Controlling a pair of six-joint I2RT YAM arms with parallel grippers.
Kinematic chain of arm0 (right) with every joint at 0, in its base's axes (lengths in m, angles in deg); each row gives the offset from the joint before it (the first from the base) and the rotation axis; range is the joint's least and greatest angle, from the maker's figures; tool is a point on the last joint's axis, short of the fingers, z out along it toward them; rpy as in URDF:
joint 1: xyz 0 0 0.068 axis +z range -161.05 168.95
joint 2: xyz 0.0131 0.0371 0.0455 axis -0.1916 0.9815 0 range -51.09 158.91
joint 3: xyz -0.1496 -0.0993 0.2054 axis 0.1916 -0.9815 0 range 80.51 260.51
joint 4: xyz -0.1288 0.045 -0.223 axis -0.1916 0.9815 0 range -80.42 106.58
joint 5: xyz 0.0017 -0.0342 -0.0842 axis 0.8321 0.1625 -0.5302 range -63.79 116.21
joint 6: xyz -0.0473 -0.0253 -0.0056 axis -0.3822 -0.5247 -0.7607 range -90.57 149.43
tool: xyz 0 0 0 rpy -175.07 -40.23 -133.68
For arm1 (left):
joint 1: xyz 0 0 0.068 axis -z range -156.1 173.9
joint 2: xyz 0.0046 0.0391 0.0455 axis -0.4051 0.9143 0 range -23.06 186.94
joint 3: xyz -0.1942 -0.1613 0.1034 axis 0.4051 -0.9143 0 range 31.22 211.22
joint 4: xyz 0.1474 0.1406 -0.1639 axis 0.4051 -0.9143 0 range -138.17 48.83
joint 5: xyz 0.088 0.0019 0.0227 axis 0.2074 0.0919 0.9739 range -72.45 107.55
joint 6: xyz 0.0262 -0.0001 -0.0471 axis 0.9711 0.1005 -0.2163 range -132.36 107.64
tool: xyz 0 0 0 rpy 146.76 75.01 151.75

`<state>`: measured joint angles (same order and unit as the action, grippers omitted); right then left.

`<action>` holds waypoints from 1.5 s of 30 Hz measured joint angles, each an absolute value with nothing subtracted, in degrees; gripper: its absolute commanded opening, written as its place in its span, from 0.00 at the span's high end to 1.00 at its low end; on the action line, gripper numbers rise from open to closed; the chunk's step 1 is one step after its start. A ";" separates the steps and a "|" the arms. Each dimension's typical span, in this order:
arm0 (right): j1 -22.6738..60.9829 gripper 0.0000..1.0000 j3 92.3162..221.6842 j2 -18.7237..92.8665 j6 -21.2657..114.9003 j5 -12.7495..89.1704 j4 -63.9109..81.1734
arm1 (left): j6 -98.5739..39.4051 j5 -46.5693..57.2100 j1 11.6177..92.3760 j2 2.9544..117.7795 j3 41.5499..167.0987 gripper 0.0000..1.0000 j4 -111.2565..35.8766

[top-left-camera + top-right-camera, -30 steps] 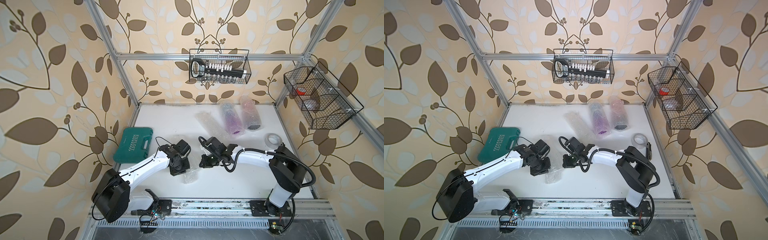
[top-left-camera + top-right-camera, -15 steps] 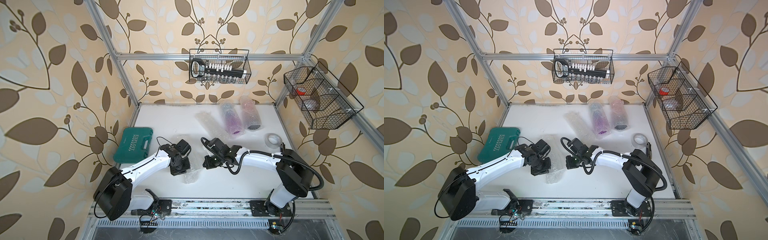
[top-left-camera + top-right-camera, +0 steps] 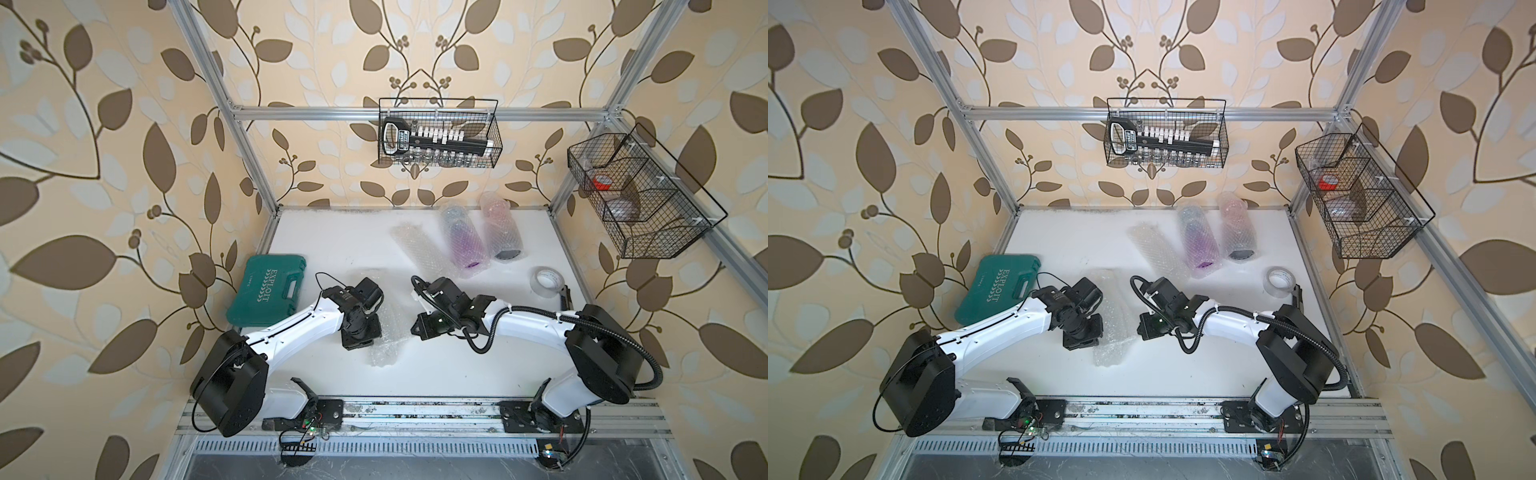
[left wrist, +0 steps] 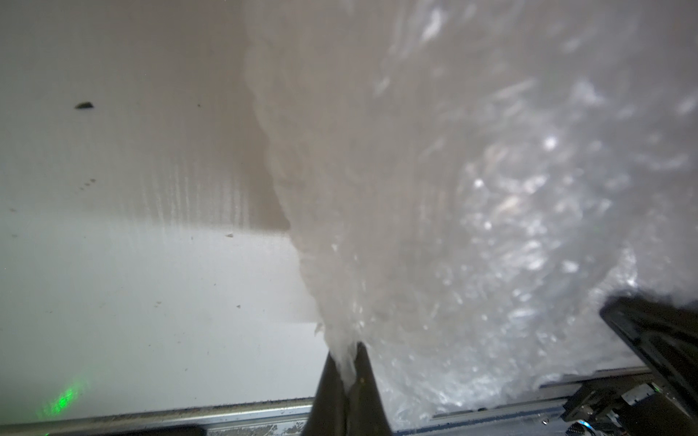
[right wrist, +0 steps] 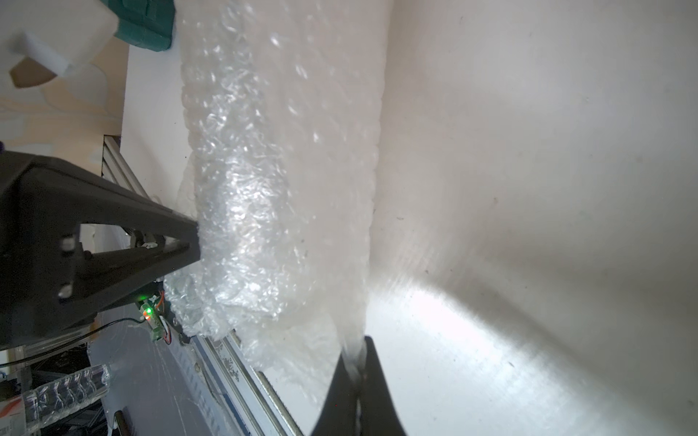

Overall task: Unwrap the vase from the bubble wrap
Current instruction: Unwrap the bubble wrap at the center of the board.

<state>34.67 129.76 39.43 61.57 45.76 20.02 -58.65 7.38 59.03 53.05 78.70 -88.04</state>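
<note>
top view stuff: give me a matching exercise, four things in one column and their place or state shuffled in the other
1 tool case
2 tape roll
3 socket set
4 bubble wrap sheet

a in the wire basket on the back wall
b pinched by the left pincer and the right pincer
c green, on the table beside the left arm
d clear ring, on the table near the right arm

Pairs: 1-c, 2-d, 3-a, 4-b
</note>
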 measured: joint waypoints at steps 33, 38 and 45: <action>42.97 0.41 130.51 39.12 72.70 44.58 27.34 | -57.49 -4.84 58.49 56.14 80.63 0.97 -85.99; 43.23 0.46 130.03 39.32 73.33 44.19 26.64 | -57.51 -5.61 58.49 56.20 80.61 0.97 -85.44; 43.23 0.73 130.00 44.06 73.55 43.95 23.69 | -57.53 -7.07 58.49 56.86 80.58 0.96 -84.24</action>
<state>43.23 130.00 44.06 73.55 43.95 23.69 -57.53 -7.07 58.49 56.86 80.58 -84.24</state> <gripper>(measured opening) 0.345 0.046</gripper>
